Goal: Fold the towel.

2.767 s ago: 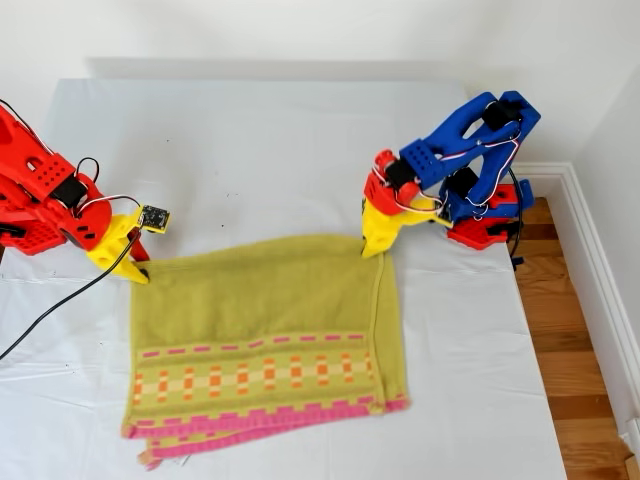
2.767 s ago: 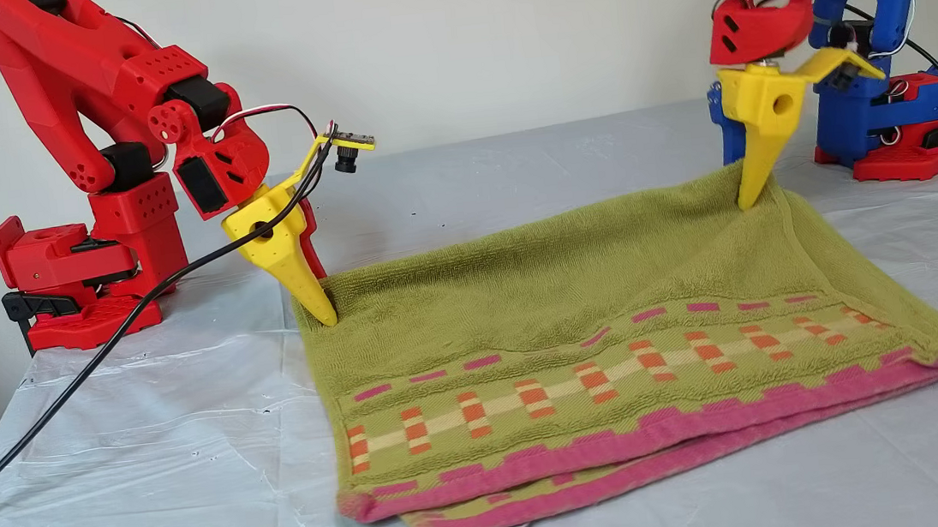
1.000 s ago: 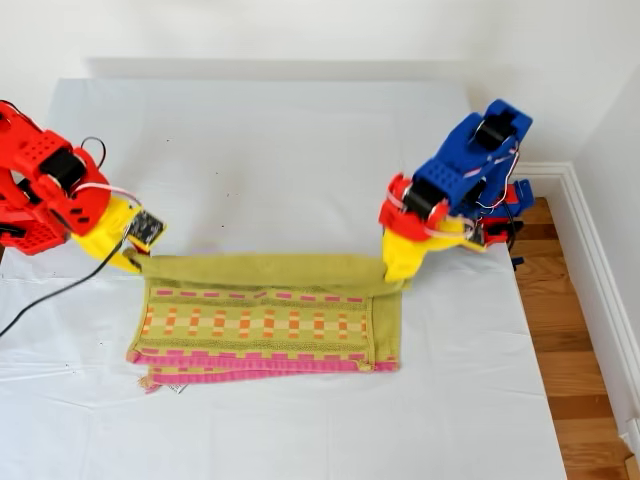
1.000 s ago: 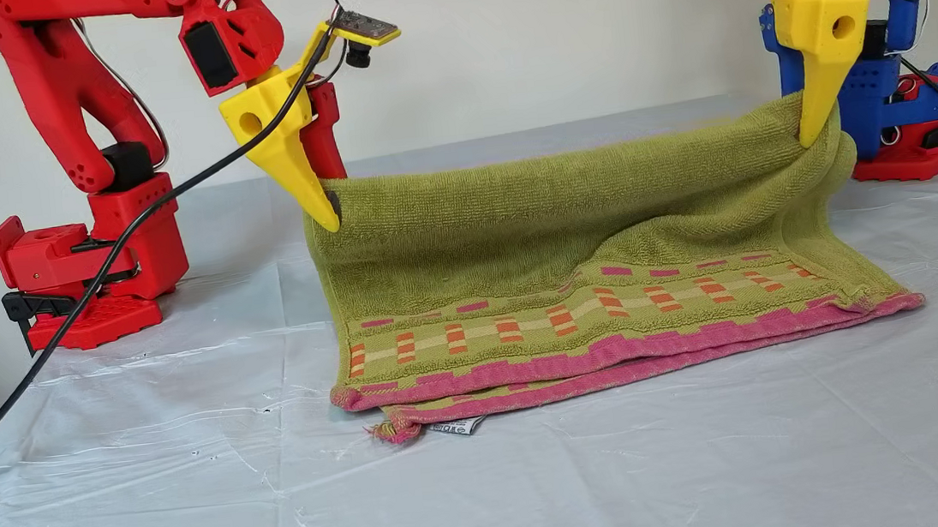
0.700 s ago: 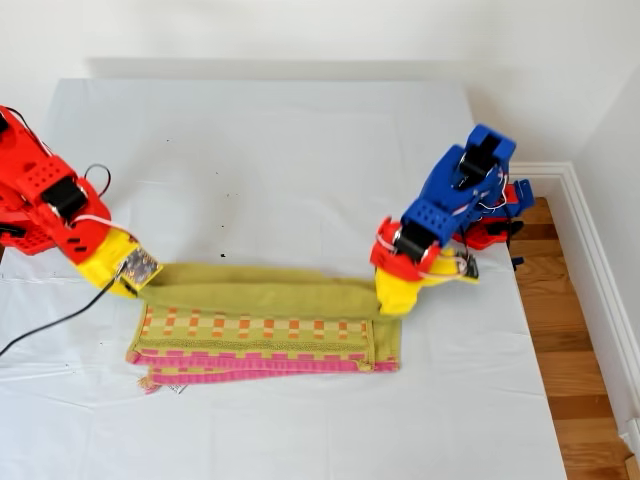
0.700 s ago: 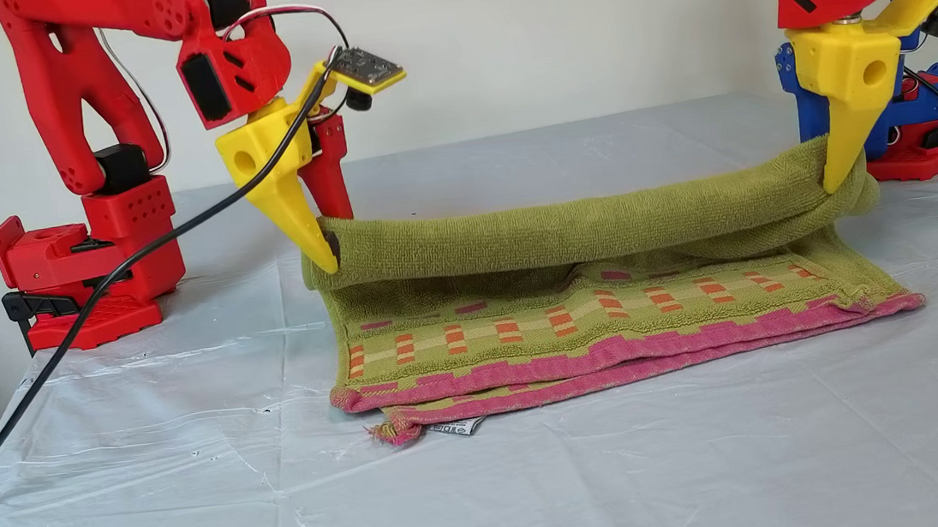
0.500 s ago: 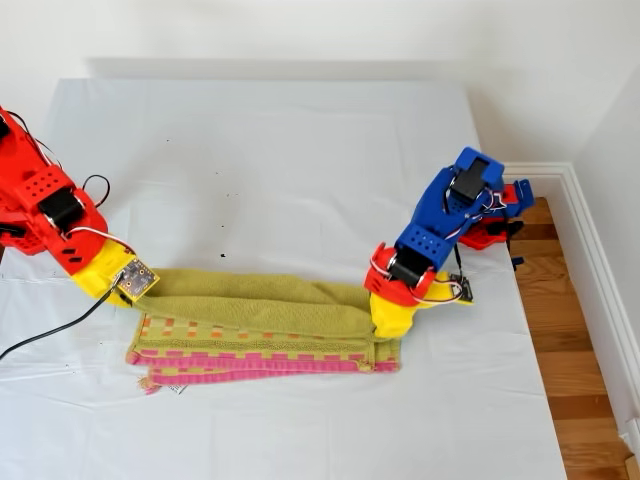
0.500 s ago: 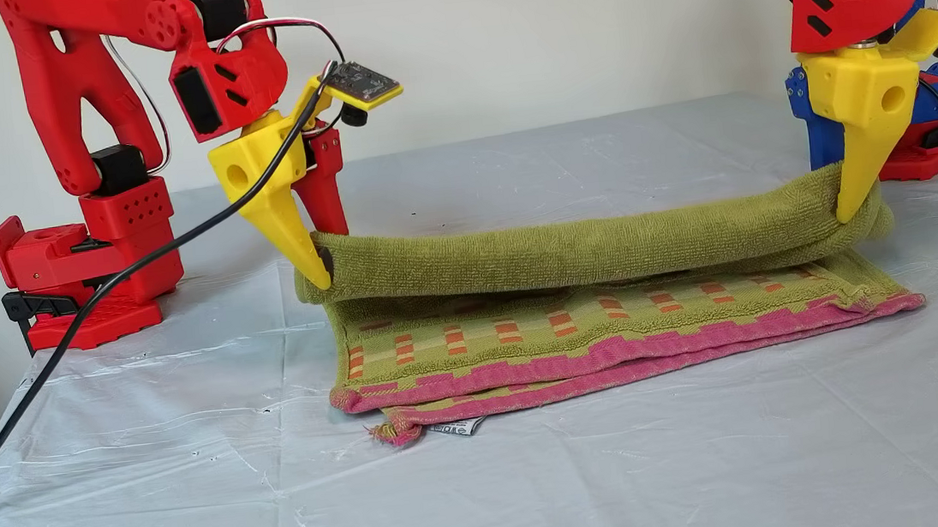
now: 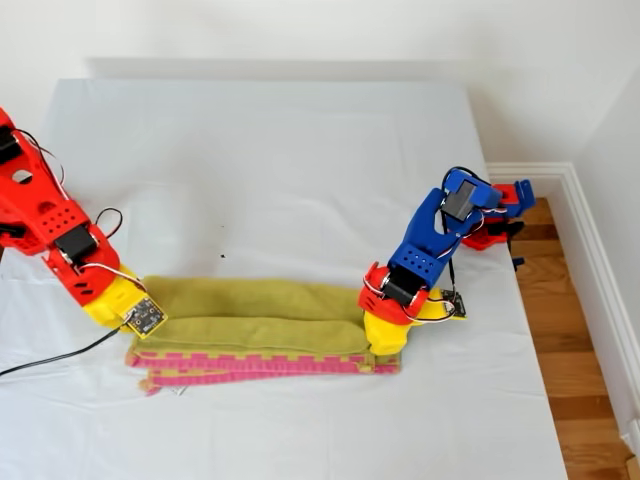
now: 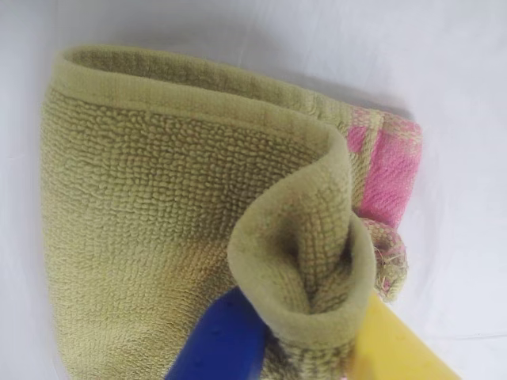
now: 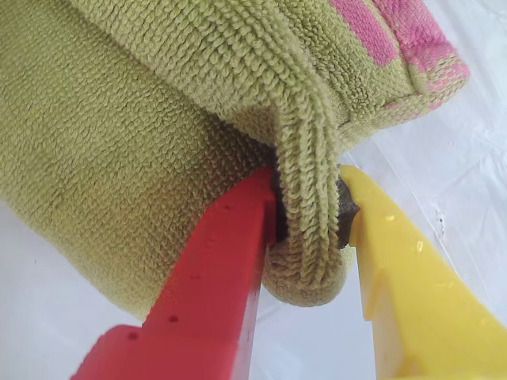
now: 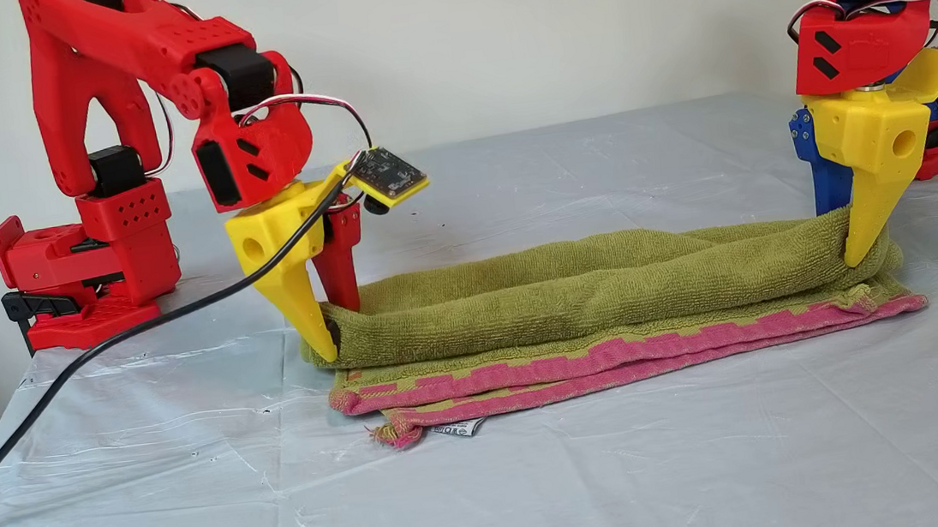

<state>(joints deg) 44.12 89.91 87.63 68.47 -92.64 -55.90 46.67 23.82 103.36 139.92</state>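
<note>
A yellow-green terry towel (image 12: 602,302) lies folded into a long, narrow strip on the desk (image 12: 541,480), which is covered by a white tablecloth (image 9: 270,150). In the exterior view the strip runs from left to right across the near half of the desk. Its pink hems (image 12: 616,361) stack along the near edge, and a small white label (image 12: 455,428) pokes out beneath them.

My first pincer (image 10: 305,336), with 1 blue and 1 yellow finger, pinches a rolled corner of the towel at the strip's end on the exterior view's right (image 9: 385,335). My second pincer (image 11: 309,218), with 1 red and 1 yellow finger, is clamped on the folded green edge at the end on the exterior view's left (image 9: 125,305). Both held corners sit low, just above the pink hems.

A black cable (image 12: 100,359) trails from the red arm across the cloth toward the left edge. Bare tablecloth spreads wide behind the towel and in front of it.
</note>
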